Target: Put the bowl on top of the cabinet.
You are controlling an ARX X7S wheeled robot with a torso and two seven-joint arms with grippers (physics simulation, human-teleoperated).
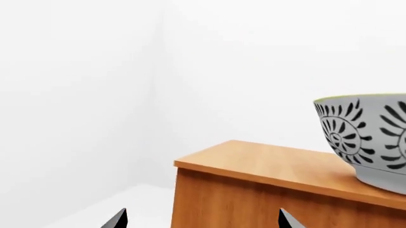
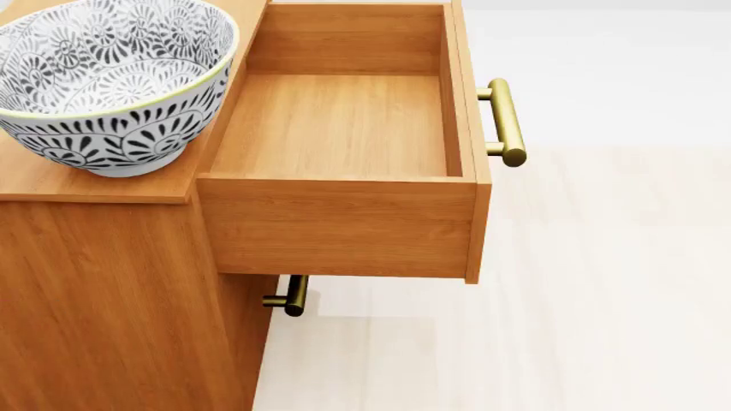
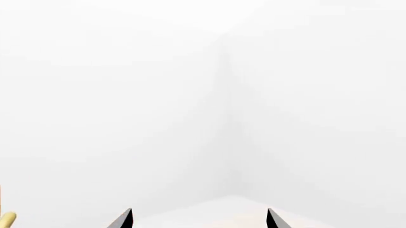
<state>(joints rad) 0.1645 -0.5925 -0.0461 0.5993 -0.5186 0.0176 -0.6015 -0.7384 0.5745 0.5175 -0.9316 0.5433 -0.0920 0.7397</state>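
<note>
The bowl (image 2: 109, 81), white with a dark leaf pattern and a pale yellowish rim, stands upright on the flat top of the honey-brown cabinet (image 2: 68, 184), near its front corner. The left wrist view shows the bowl (image 1: 371, 142) resting on the cabinet top (image 1: 266, 164). My left gripper (image 1: 201, 221) is open, its two dark fingertips spread wide below the cabinet's top edge, nothing between them. My right gripper (image 3: 198, 219) is also open and holds nothing, facing a white room corner. Neither gripper shows in the head view.
The cabinet's top drawer (image 2: 342, 128) stands pulled out and empty, its brass bar handle (image 2: 505, 120) sticking out to the right. A second brass handle (image 2: 291, 295) shows below it. A pale floor (image 2: 571, 325) lies to the right. White walls stand behind.
</note>
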